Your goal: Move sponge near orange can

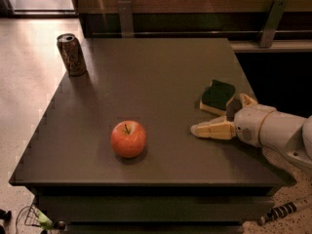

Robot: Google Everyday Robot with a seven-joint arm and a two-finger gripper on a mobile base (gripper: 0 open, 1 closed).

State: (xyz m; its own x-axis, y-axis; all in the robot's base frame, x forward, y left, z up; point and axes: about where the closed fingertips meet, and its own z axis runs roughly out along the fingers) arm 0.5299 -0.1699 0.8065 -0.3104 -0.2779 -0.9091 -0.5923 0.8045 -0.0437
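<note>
The sponge, dark green on top with a pale yellow base, lies on the dark table near its right edge. The orange can stands upright at the far left corner, far from the sponge. My gripper reaches in from the right, low over the table just in front of the sponge. It is open and holds nothing. One yellowish finger points left in front of the sponge. The other fingertip shows just right of the sponge.
A red-orange apple sits on the front middle of the table. A wall rail with metal brackets runs behind the table. The floor lies to the left, and a striped object lies on the floor at the lower right.
</note>
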